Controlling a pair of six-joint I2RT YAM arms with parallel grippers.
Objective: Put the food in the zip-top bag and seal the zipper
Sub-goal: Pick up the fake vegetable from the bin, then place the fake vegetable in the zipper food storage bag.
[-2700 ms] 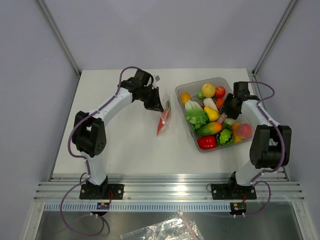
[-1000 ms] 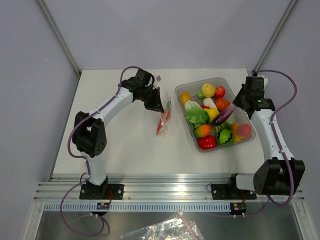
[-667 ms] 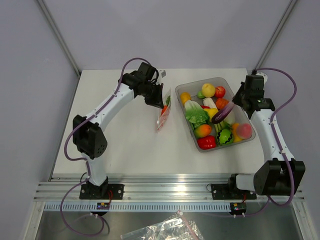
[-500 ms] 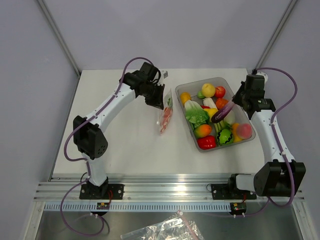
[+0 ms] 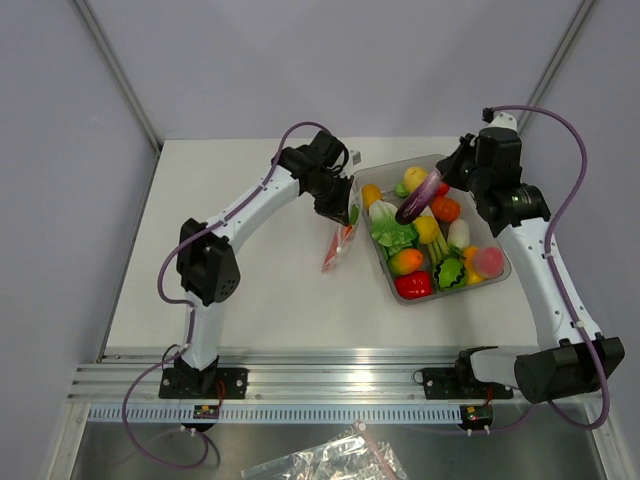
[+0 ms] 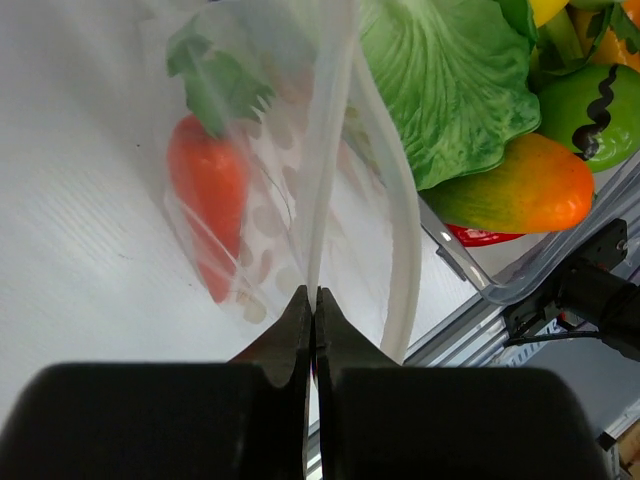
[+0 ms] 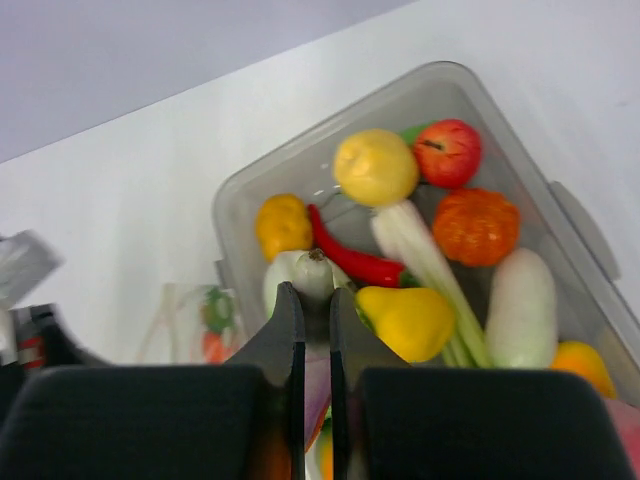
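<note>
The zip-top bag hangs from my left gripper, which is shut on its top edge just left of the bin. A long red-orange piece with a green top lies inside the bag. The whitish zipper strip curves down the open mouth. In the left wrist view the left gripper pinches the other mouth edge. My right gripper is shut on the purple eggplant and holds it above the bin's left part. In the right wrist view the right gripper grips the eggplant near its pale stem end.
A clear bin at the right holds several toy fruits and vegetables, among them green lettuce, a red bell pepper and a round orange piece. A crumpled clear bag lies below the table's front rail.
My right gripper lifted the eggplant out of the bin and carried it left and back. My left gripper moved the bag to the right, up to the bin's left edge.
</note>
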